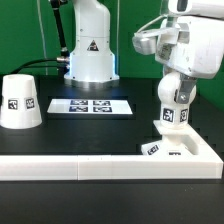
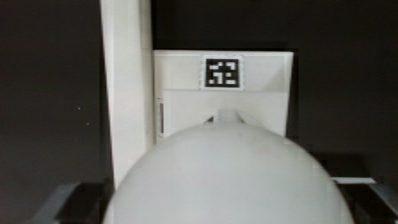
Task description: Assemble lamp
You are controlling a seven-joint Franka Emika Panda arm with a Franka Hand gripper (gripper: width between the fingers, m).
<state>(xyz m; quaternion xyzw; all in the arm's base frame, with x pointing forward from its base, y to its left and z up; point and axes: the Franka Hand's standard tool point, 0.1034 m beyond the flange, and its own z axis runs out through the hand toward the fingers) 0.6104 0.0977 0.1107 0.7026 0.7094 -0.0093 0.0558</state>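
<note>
Right up front, a long white L-shaped wall [image 1: 100,166] is lying along the matte black surface [image 1: 60,140], its smooth rail turning a corner at the exterior view's right. Tucked into that corner, the flat square lamp base [image 1: 165,148] is sitting against the wall, a black-and-white tag showing on it (the wrist view is showing it as a pale slab with one tag at its far edge).

Directly above the base, the gripper [image 1: 175,90] is pointing down, and its fingers [image 2: 75,206] are clenching the bulb [image 1: 171,112]. The bulb is a smooth, rounded white plastic body carrying square tags. In the wrist view it is filling the foreground as a glossy dome. Whether its lower end is touching the base, I cannot tell.

Farther back, the thin, flat marker board [image 1: 92,105] is lying on the surface. At the exterior view's left, the shade [image 1: 20,101] is standing upright, well apart from the base, as a white truncated cone with a tag on its side.
</note>
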